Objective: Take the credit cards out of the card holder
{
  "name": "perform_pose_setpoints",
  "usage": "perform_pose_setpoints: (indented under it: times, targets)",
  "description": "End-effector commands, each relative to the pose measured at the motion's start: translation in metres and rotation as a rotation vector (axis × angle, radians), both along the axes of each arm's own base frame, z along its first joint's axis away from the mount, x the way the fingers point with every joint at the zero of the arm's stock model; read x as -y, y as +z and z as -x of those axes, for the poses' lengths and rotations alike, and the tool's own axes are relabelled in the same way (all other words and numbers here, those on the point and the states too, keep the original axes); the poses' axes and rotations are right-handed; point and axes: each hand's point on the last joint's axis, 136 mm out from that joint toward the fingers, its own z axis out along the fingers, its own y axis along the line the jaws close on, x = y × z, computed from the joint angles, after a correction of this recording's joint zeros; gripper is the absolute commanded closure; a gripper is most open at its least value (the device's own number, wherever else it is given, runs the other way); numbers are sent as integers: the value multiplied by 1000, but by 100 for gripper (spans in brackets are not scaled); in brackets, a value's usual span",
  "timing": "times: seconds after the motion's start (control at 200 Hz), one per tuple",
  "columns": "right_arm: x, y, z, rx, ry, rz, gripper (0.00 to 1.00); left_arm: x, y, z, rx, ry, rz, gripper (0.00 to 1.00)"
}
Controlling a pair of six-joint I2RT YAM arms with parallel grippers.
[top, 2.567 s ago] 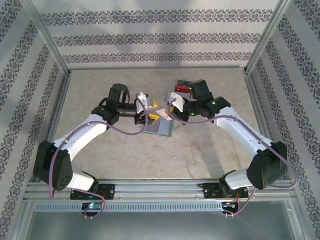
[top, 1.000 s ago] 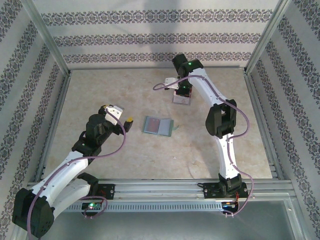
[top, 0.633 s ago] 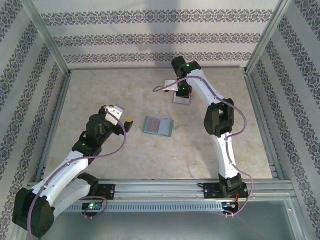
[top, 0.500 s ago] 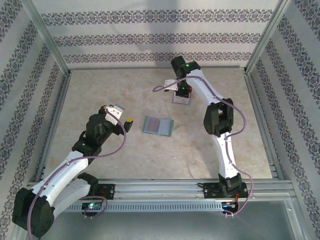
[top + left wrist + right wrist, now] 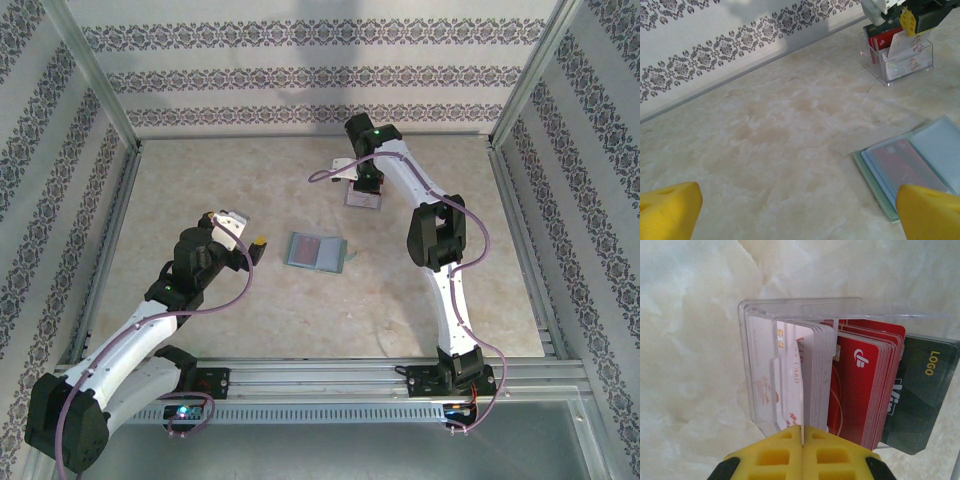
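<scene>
The card holder (image 5: 316,251) lies open and flat in the middle of the table, with a reddish card (image 5: 904,161) in its left panel (image 5: 875,172). My right gripper (image 5: 802,434) is shut on the edge of a white credit card (image 5: 794,371) with red print. It holds that card upright inside a clear plastic box (image 5: 752,365) at the back of the table. In the top view the right gripper (image 5: 364,184) hangs over that box (image 5: 362,199). My left gripper (image 5: 245,232) stands open and empty left of the card holder, its yellow fingertips (image 5: 669,210) wide apart above bare table.
The clear box (image 5: 900,62) also holds a pack of white cards, a stack of red cards (image 5: 860,385) and a dark card (image 5: 920,390) behind. Patterned walls and a metal frame (image 5: 110,110) close the table on three sides.
Since the earliest frame both grippers have left the card holder: the right one carried a card back to the clear box, the left one drew away to the left. Over the last second almost nothing moves.
</scene>
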Motion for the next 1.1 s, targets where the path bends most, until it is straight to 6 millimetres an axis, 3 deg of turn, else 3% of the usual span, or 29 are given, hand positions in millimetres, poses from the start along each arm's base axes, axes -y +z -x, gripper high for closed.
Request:
perform_pose_setpoints:
  times: [0.0,0.4,0.615,0.864,1.094]
  targets:
    - [3,-8,-3,-14,-5,-5,100,-2,10,-4,11,15,9,0]
    - [1,-18,-9,-13,-22,-35,100,-1,9,-6,0,14,10,0]
    - [2,-16,-11,-5,-29,-36,86,-1,9,-7,-5,14,13,0]
    - [0,5,-11,32,-35,-59,80,0,10,-7,-9,15,28,0]
    - [-5,48,-7,97,-95,-125,76,-1,6,-10,-39,44,63,0]
